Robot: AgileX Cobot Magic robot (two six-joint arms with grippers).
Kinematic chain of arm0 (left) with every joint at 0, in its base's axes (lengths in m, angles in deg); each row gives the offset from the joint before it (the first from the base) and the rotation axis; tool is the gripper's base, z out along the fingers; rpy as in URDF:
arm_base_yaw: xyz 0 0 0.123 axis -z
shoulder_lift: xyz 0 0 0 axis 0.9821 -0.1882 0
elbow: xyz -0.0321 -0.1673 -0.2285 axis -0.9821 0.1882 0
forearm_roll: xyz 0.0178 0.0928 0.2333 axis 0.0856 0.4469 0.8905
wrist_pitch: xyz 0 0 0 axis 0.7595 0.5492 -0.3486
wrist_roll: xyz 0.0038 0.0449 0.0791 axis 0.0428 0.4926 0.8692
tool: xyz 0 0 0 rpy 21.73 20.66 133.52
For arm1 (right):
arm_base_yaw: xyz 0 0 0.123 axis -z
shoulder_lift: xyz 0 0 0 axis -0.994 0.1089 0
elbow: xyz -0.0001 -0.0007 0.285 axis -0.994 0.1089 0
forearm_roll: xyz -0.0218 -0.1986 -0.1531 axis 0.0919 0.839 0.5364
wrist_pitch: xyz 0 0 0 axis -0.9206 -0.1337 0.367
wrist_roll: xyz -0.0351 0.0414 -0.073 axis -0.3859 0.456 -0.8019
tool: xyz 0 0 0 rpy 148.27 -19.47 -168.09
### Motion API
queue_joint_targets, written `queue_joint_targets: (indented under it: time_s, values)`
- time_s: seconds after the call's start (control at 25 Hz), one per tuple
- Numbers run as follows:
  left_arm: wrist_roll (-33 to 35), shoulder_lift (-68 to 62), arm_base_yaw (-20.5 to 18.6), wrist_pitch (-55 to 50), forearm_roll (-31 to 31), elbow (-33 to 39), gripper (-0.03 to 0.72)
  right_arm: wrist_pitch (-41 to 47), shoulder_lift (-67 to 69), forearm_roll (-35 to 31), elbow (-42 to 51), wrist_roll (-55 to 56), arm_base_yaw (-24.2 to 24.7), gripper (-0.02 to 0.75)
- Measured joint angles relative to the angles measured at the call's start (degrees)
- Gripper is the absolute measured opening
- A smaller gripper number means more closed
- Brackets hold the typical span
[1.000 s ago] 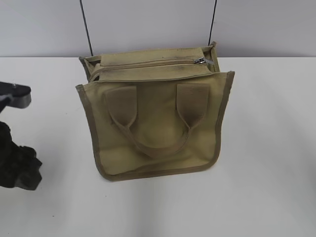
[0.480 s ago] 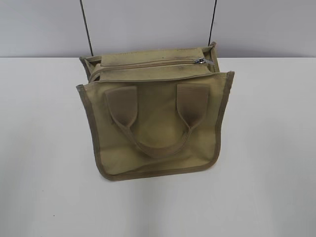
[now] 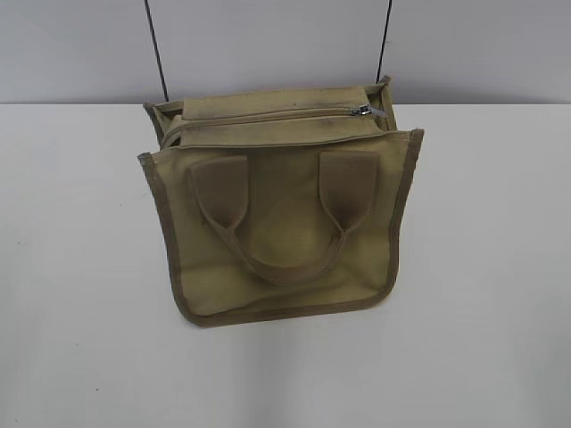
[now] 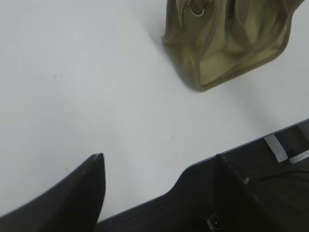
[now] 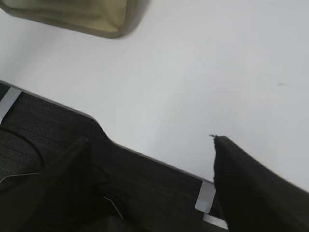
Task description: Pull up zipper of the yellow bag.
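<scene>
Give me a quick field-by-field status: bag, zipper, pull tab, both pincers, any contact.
bag: yellow bag on the white table, handle side facing the camera
zipper: zipper runs along the top panel
pull tab: silver, at the right end of the zip line
left pincer: open, empty, over the table edge, apart from the bag
right pincer: open, empty, near the table edge
contact: none

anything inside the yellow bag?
Cannot tell. The yellow bag stands on the white table with its zipper run across the top panel, pull tab at right; interior is covered.
</scene>
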Motion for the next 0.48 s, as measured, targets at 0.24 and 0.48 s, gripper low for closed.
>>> queue_joint_targets:
  time_s: [0.24, 0.48]
  values:
    - [0.1, 0.9, 0.0, 5.3, 0.0, 6.6, 0.526, 0.2, -0.9, 0.5, 2.7, 2.3, 0.0, 0.563]
    - [0.9, 0.9, 0.0, 8.1, 0.0, 7.9, 0.526, -3.7, -0.9, 0.5, 2.7, 2.7, 0.0, 0.563]
